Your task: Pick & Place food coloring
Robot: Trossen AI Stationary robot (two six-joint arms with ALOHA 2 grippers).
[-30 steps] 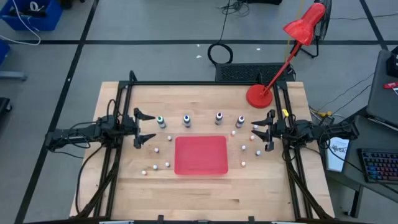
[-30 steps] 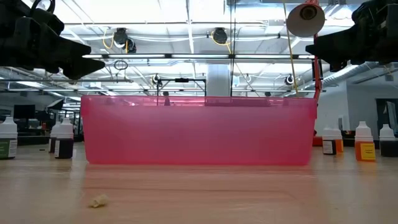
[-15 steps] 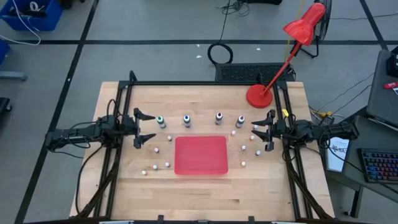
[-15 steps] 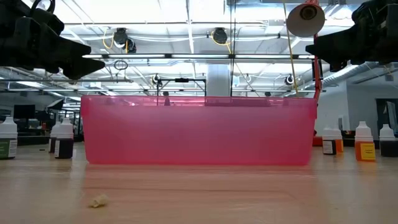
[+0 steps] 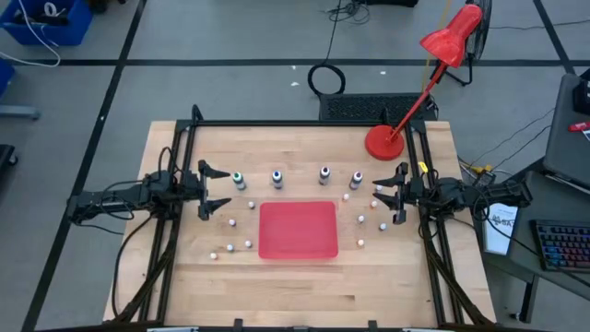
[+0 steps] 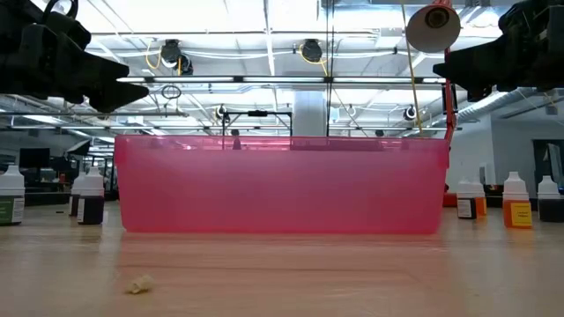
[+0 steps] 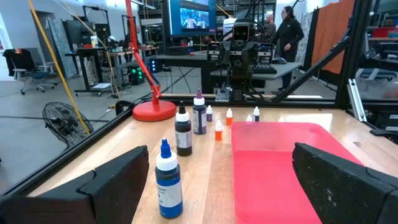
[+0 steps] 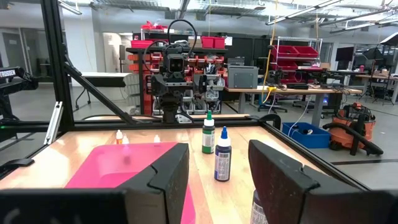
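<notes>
Bottles of food coloring [image 5: 297, 177] stand upright in a row of four on the wooden table [image 5: 295, 138], just behind the far edge of the red tray [image 5: 298, 230]. From left to right in the high view we see a green-topped bottle [image 5: 239, 180], a blue-topped bottle [image 5: 277, 179], a black-topped bottle [image 5: 324, 174] and a reddish-purple-topped bottle [image 5: 356, 179], all apart from one another and none of them held. Much smaller bottles [image 5: 230, 246] are scattered on the wood to either side of the tray.

Our left gripper [image 5: 219, 191] hovers just beside the green-topped bottle, at the left end of the row, with its jaws spread wide and nothing between them; in its wrist view the blue-topped bottle shows between the two dark fingers [image 7: 106, 186]. Our right gripper [image 5: 380, 195] hangs near the reddish-purple-topped bottle at the right end, its jaws parted too, though less widely, and empty.

A red desk lamp [image 5: 387, 141] has its round base on the far right corner of the table, its arm slanting up and away. Beyond the table, in the left wrist view, we see a person [image 7: 289, 31] standing among the benches.
</notes>
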